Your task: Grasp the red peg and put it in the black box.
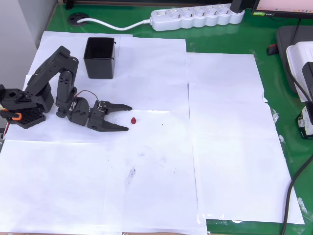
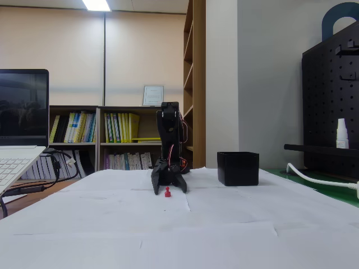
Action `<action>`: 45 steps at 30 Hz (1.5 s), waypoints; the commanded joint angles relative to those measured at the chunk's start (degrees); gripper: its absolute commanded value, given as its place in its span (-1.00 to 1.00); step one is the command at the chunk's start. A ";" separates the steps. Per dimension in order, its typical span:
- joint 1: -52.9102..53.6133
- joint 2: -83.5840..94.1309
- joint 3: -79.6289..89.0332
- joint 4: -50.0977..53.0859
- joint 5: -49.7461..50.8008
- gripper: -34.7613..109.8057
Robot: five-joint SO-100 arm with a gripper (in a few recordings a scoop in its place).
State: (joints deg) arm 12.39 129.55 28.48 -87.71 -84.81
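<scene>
The tiny red peg [image 1: 133,120] stands on white paper, just right of my gripper's tips; in the fixed view the red peg [image 2: 167,192] sits upright in front of the jaws. My black gripper [image 1: 128,117] lies low over the paper, open, with its fingers spread on either side of a gap that points at the peg and nothing between them. From the fixed view the gripper [image 2: 169,189] straddles the spot just behind the peg. The black box [image 1: 100,58] stands upright and open-topped behind the arm; the black box [image 2: 238,168] appears to the right in the fixed view.
White sheets cover a green table [image 1: 288,98]. A white power strip [image 1: 198,17] and its cable lie along the far edge. A laptop [image 2: 19,140] and a dark cable [image 1: 293,186] sit at the table's side. A black pegboard [image 2: 331,106] rises beside the box.
</scene>
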 commanded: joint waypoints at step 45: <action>-3.60 3.69 8.44 2.11 -3.34 0.00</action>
State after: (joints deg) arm 7.73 132.71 36.47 -86.04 -86.75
